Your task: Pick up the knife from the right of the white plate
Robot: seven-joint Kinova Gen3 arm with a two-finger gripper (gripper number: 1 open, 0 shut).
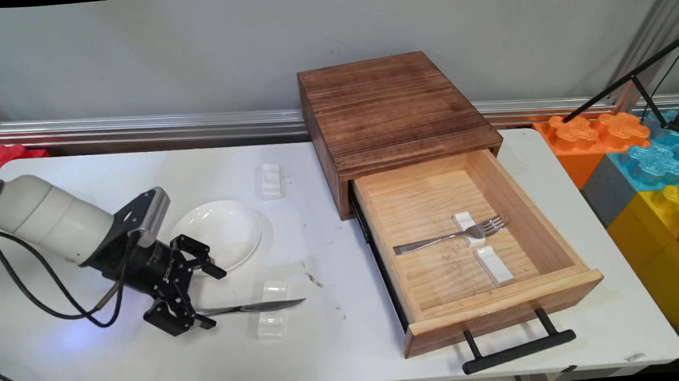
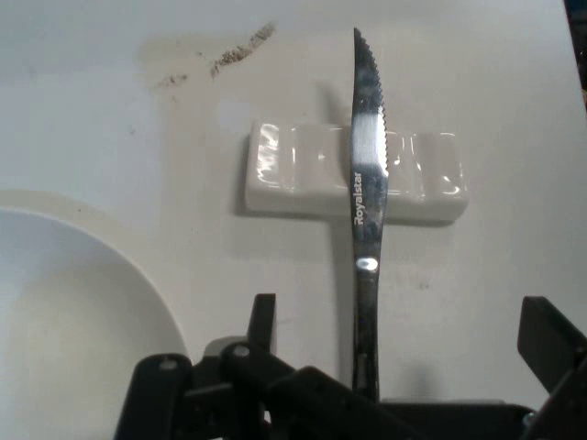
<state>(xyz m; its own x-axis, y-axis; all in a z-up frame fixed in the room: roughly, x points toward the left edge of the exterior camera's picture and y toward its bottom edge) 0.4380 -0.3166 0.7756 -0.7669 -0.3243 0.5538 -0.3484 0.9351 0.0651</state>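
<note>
My black two-finger gripper point(image 1: 211, 300) sits low over the white table point(image 1: 337, 334) in the lower left of the main view, spread wide. The hand view shows one finger on each side of the handle of the steel serrated table knife point(image 1: 252, 307), with clear gaps to both, so I grip nothing. The knife lies flat, its blade across the small white ceramic cutlery rest point(image 1: 272, 326), its tip pointing toward the frame's right and past the rest. In the hand view the knife point(image 2: 367, 183) runs straight up the middle and crosses that rest point(image 2: 293, 170) at right angles, and its handle end is lost behind my linkage at the bottom edge. The round white shallow plate point(image 1: 223, 231) is just above my hand in the main view, near the knife but not touching it. A second white rest point(image 1: 271, 180) lies bare above the plate. To the right of centre the dark-topped wooden drawer box point(image 1: 387, 103) has its pale pine drawer point(image 1: 503, 307) pulled fully out by the black bar handle point(image 1: 518, 348). Inside, a steel fork point(image 1: 456, 235) lies across one white rest point(image 1: 464, 219), and another white rest point(image 1: 494, 263) beside it is bare.
</note>
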